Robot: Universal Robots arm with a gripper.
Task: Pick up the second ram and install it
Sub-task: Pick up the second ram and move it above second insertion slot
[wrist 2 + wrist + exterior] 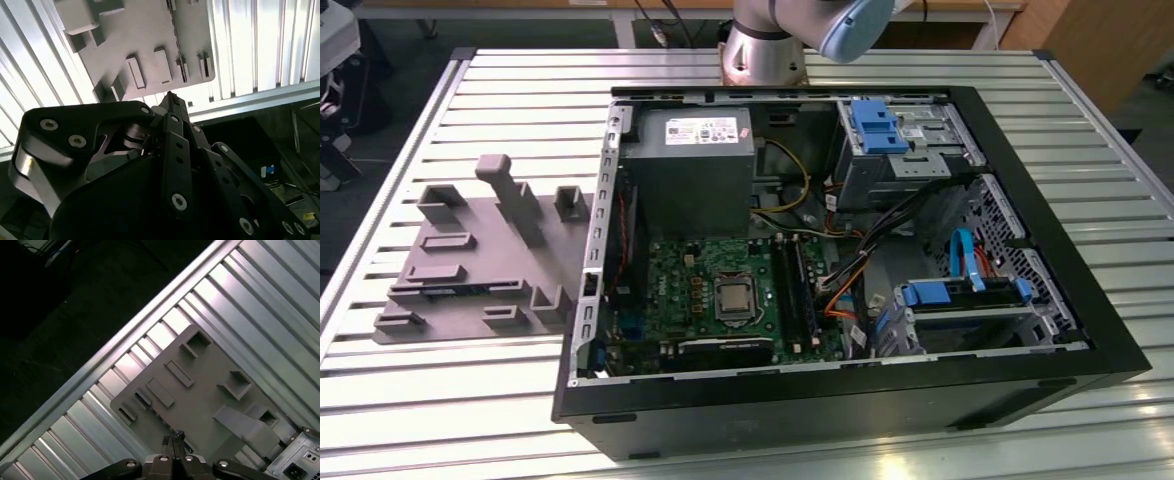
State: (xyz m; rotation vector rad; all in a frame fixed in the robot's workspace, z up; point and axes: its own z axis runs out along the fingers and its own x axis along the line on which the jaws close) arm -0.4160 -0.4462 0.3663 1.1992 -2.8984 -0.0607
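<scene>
The second ram [459, 290] is a thin dark strip standing in the grey holder plate [480, 245], at the exterior view's left of the open computer case [854, 270]. In the second wrist view the ram [178, 45] shows as a narrow dark edge running across the plate. My gripper [170, 98] hangs above the plate's near edge, short of the ram's end, with the fingertips pressed together and nothing between them. The first wrist view shows the gripper [173, 438] over the same plate [200, 385]. The green motherboard [707, 290] carries long black slots [790, 285].
The case lies on its side on a slatted metal table [520, 90], with the power supply [687, 170], blue drive brackets [874, 125] and orange cables inside. The plate has a tall post [514, 195] and several low blocks. The arm's base [761, 45] stands behind the case.
</scene>
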